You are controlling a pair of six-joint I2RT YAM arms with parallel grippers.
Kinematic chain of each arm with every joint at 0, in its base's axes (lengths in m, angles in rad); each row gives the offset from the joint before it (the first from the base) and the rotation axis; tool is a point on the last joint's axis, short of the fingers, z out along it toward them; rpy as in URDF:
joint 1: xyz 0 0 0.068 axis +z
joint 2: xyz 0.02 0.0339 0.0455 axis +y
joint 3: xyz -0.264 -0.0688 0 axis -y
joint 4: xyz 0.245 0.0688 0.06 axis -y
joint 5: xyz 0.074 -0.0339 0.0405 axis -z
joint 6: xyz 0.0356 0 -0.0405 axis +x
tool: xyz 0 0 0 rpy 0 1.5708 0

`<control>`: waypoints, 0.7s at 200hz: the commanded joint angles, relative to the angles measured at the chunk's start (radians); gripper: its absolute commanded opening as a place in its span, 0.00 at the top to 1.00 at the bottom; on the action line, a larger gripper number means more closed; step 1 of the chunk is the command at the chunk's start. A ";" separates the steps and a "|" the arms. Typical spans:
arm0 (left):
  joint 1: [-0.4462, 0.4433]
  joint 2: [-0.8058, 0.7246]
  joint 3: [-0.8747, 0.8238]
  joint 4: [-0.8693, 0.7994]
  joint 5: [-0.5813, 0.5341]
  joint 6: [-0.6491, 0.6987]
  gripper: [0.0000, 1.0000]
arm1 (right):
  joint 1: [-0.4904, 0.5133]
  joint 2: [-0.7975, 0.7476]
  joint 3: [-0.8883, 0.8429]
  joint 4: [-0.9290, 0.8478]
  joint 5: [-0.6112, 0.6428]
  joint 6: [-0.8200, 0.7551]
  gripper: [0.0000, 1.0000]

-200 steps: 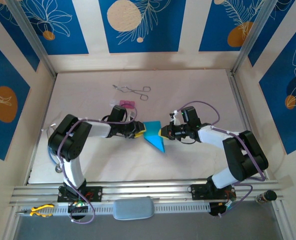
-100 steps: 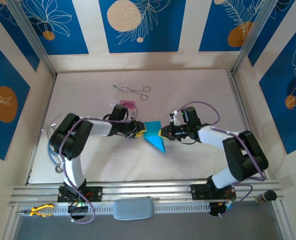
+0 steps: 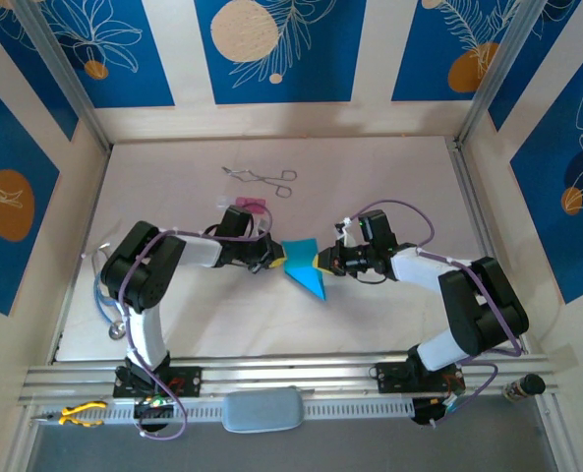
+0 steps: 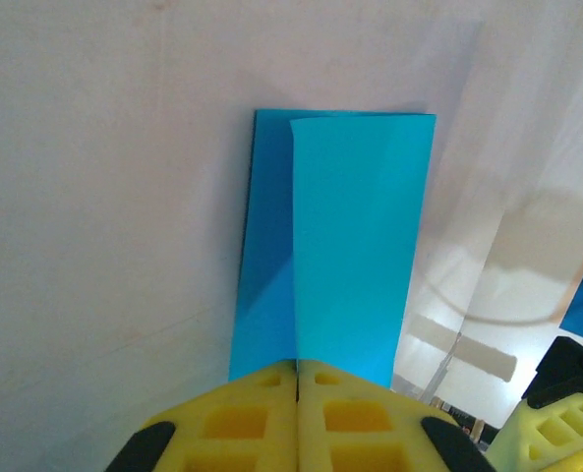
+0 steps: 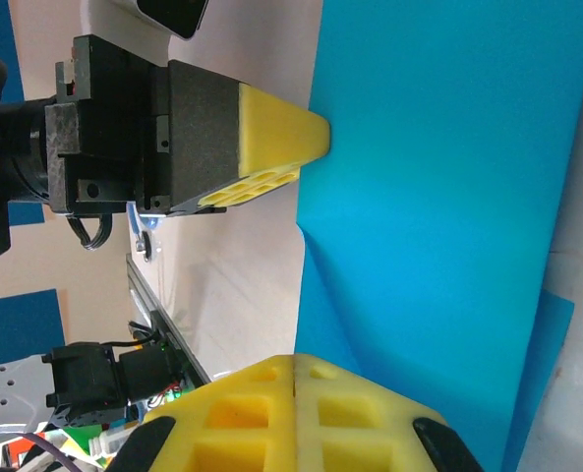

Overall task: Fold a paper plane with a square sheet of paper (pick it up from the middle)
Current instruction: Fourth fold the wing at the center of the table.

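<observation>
The left pincer (image 3: 271, 262) and right pincer (image 3: 320, 261) each clench the thin cyan-blue folded paper plane (image 3: 304, 270) between them; seemingly only finishing creases remain.

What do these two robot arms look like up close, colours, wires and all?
The left arm and right arm have chunky black joints joined by white links, with purple cables looping alongside. The left end effector and right end effector are black blocks tipped with yellow fingers moulded with square pockets.
</observation>
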 commanded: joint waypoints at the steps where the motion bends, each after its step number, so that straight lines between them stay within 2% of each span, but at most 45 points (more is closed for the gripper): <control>1: -0.007 -0.030 -0.017 0.029 -0.022 -0.009 0.96 | -0.005 -0.026 -0.003 -0.058 0.025 -0.034 0.93; 48: -0.007 -0.098 -0.082 0.099 -0.096 -0.074 1.00 | 0.010 -0.117 0.025 -0.263 0.265 -0.103 0.79; 87: -0.008 -0.183 -0.128 0.077 -0.178 -0.105 1.00 | 0.092 -0.268 -0.006 -0.286 0.499 -0.145 0.73; 104: -0.011 -0.210 -0.145 0.083 -0.199 -0.128 1.00 | 0.178 -0.329 -0.057 -0.210 0.626 -0.204 0.70; 140: -0.017 -0.258 -0.158 0.055 -0.242 -0.141 1.00 | 0.490 -0.422 -0.239 0.123 0.956 -0.479 0.54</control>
